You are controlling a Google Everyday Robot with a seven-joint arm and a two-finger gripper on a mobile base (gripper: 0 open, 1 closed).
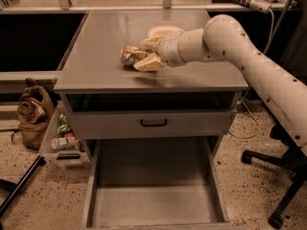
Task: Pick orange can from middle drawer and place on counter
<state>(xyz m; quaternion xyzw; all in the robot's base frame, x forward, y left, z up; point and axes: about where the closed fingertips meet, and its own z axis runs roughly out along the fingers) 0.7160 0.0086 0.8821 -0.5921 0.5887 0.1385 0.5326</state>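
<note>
The orange can (pixel 128 55), crumpled and golden-brown, is at the middle of the counter (pixel 105 42), just over its surface. My gripper (pixel 139 56) reaches in from the right and is opening around the can, one finger behind it and one in front. The arm casts a shadow on the counter in front of the can. The middle drawer (pixel 153 198) is pulled out wide open at the bottom, and its grey floor is bare.
A white bowl (pixel 165 31) sits on the counter just behind my gripper. A closed drawer front with a black handle (pixel 153 122) lies under the counter edge. A brown bag (pixel 33 114) and a bin of items (pixel 62 143) stand on the floor at left. An office chair base (pixel 283 176) stands at right.
</note>
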